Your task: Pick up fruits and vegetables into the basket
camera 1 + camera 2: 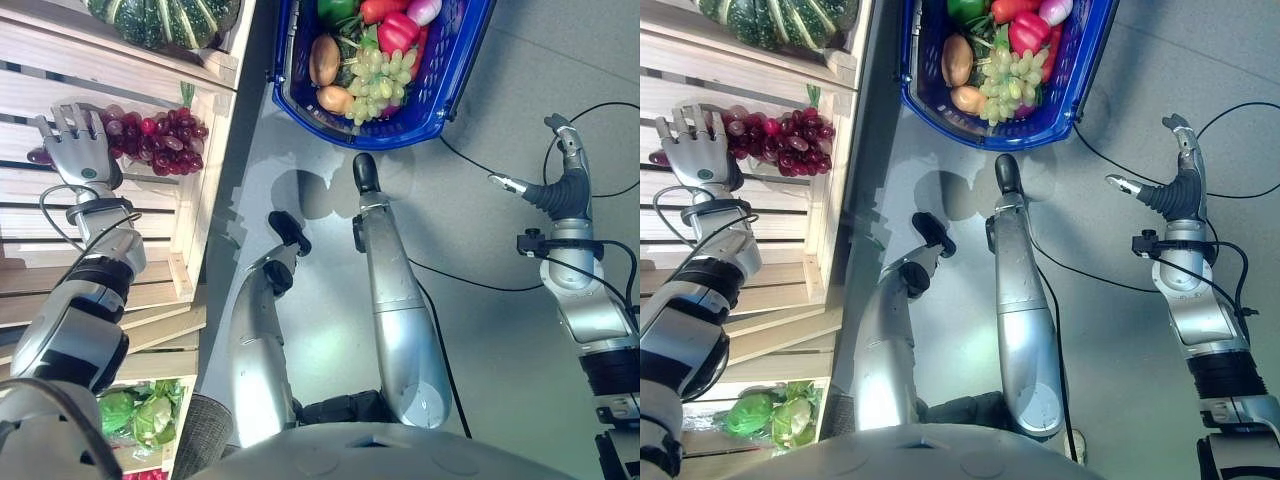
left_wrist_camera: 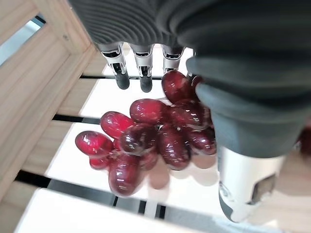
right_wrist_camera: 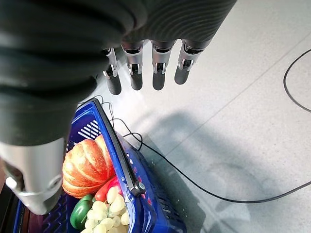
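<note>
A bunch of red grapes lies on the slatted wooden shelf at the left. My left hand hovers at the bunch's left end, open. In the left wrist view the fingers are straight and the grapes sit beneath the palm, between them and the thumb. The blue basket stands on the grey floor at the top centre, holding green grapes, peppers, potatoes and an orange pumpkin. My right hand hangs open over the floor to the basket's right, holding nothing.
A dark green striped squash rests on the shelf above the grapes. Leafy green cabbages fill a lower crate at the bottom left. The shelf's wooden side rail runs between the grapes and the floor.
</note>
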Motion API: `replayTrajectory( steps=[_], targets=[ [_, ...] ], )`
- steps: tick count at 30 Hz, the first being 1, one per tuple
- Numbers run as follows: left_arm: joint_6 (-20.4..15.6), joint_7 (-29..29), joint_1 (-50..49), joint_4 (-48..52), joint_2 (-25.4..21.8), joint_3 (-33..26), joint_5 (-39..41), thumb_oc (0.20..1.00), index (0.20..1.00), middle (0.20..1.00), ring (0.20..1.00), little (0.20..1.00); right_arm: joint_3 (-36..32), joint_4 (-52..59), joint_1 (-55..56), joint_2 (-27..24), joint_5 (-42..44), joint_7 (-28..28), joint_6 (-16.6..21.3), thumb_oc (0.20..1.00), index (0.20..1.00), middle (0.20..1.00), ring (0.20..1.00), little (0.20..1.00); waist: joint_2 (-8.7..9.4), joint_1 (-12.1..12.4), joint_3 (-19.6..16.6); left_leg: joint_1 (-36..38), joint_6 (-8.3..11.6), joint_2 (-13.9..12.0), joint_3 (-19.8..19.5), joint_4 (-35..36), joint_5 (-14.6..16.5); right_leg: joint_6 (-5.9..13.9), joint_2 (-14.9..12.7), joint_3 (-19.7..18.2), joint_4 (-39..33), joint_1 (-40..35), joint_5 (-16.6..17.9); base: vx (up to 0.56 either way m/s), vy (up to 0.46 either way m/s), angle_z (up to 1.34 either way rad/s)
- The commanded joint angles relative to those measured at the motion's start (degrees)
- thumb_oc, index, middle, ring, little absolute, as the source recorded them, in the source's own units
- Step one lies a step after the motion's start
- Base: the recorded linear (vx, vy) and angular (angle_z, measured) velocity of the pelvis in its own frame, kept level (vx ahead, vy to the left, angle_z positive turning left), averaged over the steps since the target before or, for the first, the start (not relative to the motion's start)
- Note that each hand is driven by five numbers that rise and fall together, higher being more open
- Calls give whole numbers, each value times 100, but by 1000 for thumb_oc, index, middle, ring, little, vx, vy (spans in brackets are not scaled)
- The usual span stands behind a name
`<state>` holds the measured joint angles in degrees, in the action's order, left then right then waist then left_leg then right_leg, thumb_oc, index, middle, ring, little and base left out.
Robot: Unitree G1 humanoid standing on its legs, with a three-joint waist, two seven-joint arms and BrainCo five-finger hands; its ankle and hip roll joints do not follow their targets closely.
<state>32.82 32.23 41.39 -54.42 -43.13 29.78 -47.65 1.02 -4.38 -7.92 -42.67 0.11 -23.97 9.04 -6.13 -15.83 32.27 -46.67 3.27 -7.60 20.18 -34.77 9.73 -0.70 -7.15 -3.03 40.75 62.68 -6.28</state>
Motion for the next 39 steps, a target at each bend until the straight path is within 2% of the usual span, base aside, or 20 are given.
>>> replayTrajectory(
  steps=[1,2,3,9,16,25,31,33,35,36,39],
  targets=[
    [416,25,-329,-695,-170,47,26,1000,1000,1000,1000,1000,94,57,-67,-192,110,-219,205,1000,1000,1000,1000,1000,-77,-195,-247,-423,156,-70,-210,-20,-26,425,39,194,-60,-43,-350,-29,47,-1],
    [436,1,-289,-728,-158,76,48,473,473,473,473,473,94,50,-97,-197,99,-211,193,1000,1000,1000,1000,1000,-87,-197,-247,-423,160,-57,-215,-17,-27,425,33,189,-70,-38,-345,-26,49,-1],
    [447,-38,-229,-750,-127,98,50,200,200,200,200,200,110,44,-138,-212,102,-211,172,1000,1000,1000,1000,1000,-97,-199,-247,-423,163,-43,-214,-19,-21,422,25,177,-93,-38,-341,-15,39,0],
    [335,-430,169,-901,-195,284,-118,200,200,200,200,200,203,39,-244,-241,127,-219,217,1000,1000,1000,1000,1000,-77,-221,-247,-393,153,-16,-152,14,-30,423,7,208,-229,-96,-297,0,0,0],
    [75,-324,304,-1088,-182,471,50,200,200,200,200,200,302,0,-313,-254,70,-164,382,1000,1000,1000,1000,1000,-65,-226,-247,-360,152,15,-121,3,-25,418,5,221,-291,-160,-292,0,0,0],
    [-218,-67,346,-893,-315,440,-135,200,200,200,200,200,443,-30,-320,-320,-120,291,446,1000,1000,1000,1000,1000,-64,-172,-247,-220,157,31,-110,85,-77,430,-23,289,-367,-351,-289,0,0,0],
    [-463,340,495,-273,-526,431,-512,200,200,200,200,200,767,-25,-340,-457,-448,898,236,1000,1000,1000,1000,1000,-64,-73,-247,-33,131,63,-167,143,-94,443,-66,368,-420,-602,-296,-23,-38,6],
    [-655,608,510,135,-703,361,-557,200,200,200,200,200,948,-14,-304,-471,-505,1215,-24,1000,1000,1000,1000,1000,-72,2,-247,141,127,99,-210,179,-95,465,-106,426,-455,-821,-305,-33,-41,9],
    [-683,717,491,282,-765,337,-522,200,200,200,200,200,1025,-18,-288,-469,-690,1239,-160,1000,1000,1000,1000,1000,-75,23,-247,203,125,110,-215,202,-103,468,-117,447,-480,-895,-302,-24,-20,5],
    [-771,814,464,711,-934,311,-407,200,200,200,200,200,1257,-41,-307,-461,-1024,1220,-334,1000,1000,1000,1000,1000,-86,74,-247,386,105,122,-217,274,-117,486,-159,508,-550,-1102,-290,-35,-32,6],
    [-901,911,436,1184,-1197,238,-332,200,200,200,200,200,1450,5,-354,-504,-1052,1431,-448,1000,1000,1000,1000,1000,-94,136,-247,588,87,155,-255,354,-126,498,-197,544,-616,-1329,-299,-28,-29,5]
  ],
)
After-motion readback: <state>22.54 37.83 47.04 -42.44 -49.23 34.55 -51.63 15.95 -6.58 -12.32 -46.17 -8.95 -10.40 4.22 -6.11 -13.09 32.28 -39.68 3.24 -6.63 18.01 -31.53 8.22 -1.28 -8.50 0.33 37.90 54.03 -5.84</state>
